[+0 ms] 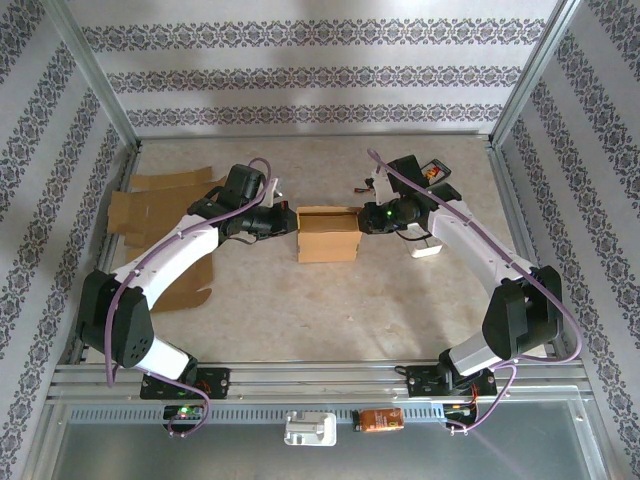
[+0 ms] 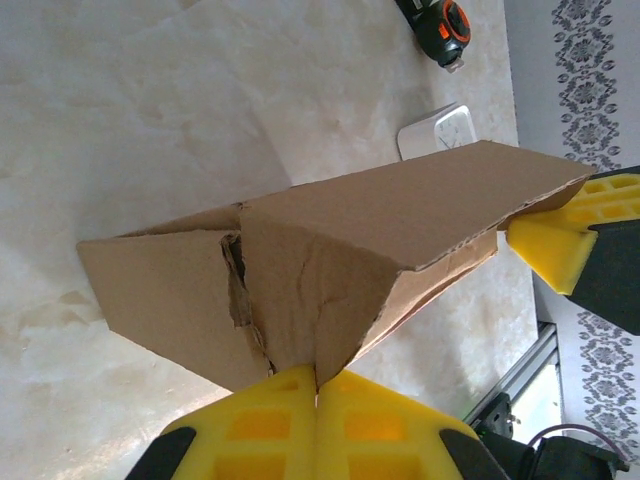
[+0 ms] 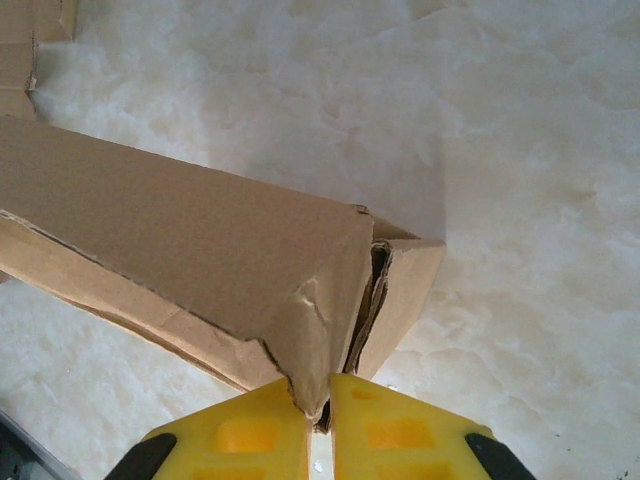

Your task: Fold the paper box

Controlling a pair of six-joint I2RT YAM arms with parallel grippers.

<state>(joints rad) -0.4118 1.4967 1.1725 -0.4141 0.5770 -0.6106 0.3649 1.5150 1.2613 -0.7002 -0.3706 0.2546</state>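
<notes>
Left claw (image 2: 318, 385), right claw (image 3: 318, 398) clamp creased cardboard box (image 1: 328, 236).

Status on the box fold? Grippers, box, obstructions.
Left gripper shut on one end of the paper box. Right gripper shut on the opposite end. Box at the middle of the table. Flat cardboard off to the left, apart from it.

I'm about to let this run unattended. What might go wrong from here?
The box is held at opposite ends by the left tool and the right tool, each shut on a thin cardboard edge. If they pull apart, the torn seam may rip further. If they push together, the creased corner could buckle more.
</notes>
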